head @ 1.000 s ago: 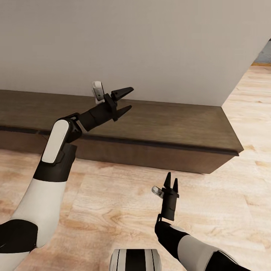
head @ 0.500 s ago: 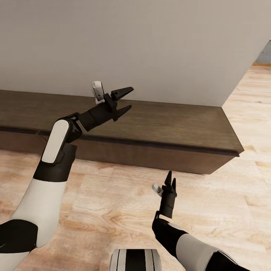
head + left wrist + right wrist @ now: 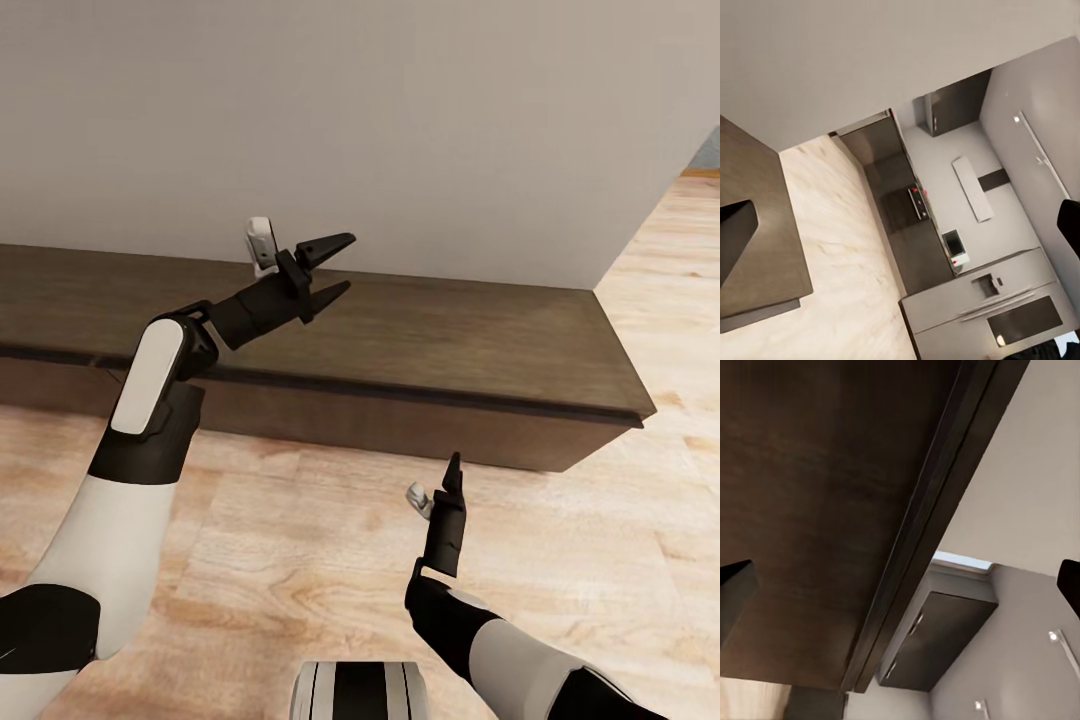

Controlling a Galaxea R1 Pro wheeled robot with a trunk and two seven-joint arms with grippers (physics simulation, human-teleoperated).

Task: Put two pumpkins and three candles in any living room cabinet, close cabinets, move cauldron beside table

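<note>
The cabinet (image 3: pixel 450 340) is a long, low dark brown unit along the wall, and its fronts sit flush and closed. My left gripper (image 3: pixel 335 265) hovers open above its top with nothing between the fingers. The left wrist view looks past the cabinet's end (image 3: pixel 757 217). My right gripper (image 3: pixel 455 470) points up over the floor just in front of the cabinet's front face. Its fingers line up edge-on in the head view. The right wrist view shows them spread wide and empty before the cabinet front (image 3: pixel 817 510). The pumpkins, candles, cauldron and table are out of view.
A plain pale wall (image 3: pixel 400 120) rises behind the cabinet. Light wood floor (image 3: pixel 300 520) runs in front and past the cabinet's right end toward an opening (image 3: pixel 705 160). The left wrist view shows a distant kitchen with a steel fridge (image 3: pixel 982 307).
My right wrist has turned, so its two fingers now overlap edge-on, and it sits slightly higher. The whole view has shifted a little. The left arm has not moved.
</note>
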